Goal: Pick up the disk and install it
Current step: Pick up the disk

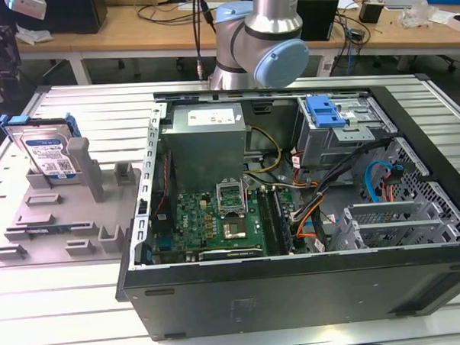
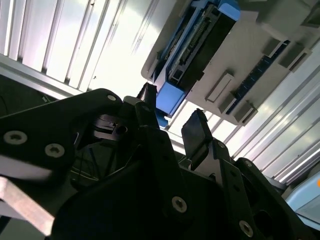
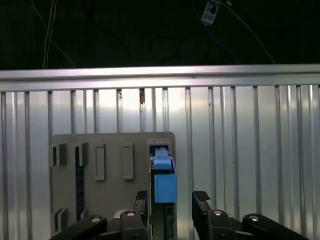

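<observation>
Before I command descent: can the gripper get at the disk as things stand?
Probably yes: in the first wrist view the gripper, jaws open, sits lined up over the disk standing upright in the tray, nothing seen between them.

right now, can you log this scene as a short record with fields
disk: upright on edge in the grey tray, at the exterior view's left, untouched
gripper: open, empty, apart from the disk, which lies edge-on in front of it in the first wrist view
computer case: side open, beside the tray toward the exterior view's right
task state: disk not yet picked up
</observation>
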`<state>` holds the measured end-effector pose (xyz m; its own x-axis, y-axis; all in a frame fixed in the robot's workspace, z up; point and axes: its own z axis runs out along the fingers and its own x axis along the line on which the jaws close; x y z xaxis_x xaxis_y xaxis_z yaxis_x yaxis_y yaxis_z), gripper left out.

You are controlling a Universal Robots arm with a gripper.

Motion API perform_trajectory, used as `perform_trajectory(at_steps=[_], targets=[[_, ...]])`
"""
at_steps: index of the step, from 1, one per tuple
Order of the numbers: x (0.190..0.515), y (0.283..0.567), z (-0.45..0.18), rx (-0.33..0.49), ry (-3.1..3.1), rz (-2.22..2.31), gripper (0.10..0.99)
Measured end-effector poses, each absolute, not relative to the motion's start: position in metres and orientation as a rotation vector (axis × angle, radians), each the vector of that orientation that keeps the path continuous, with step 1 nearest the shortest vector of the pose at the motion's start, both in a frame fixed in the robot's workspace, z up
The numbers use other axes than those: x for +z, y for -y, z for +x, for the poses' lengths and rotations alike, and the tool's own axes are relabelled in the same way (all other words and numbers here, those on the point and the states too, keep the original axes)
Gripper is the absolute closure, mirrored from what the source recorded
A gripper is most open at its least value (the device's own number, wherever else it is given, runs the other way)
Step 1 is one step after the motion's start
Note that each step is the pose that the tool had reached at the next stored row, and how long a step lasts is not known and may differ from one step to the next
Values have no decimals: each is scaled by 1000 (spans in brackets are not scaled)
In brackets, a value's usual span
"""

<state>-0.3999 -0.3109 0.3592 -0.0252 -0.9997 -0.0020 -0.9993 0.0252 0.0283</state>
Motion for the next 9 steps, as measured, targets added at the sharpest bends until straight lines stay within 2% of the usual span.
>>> perform_trajectory(at_steps=[9], targets=[[353,311,-400,-31,2217,2196,604]])
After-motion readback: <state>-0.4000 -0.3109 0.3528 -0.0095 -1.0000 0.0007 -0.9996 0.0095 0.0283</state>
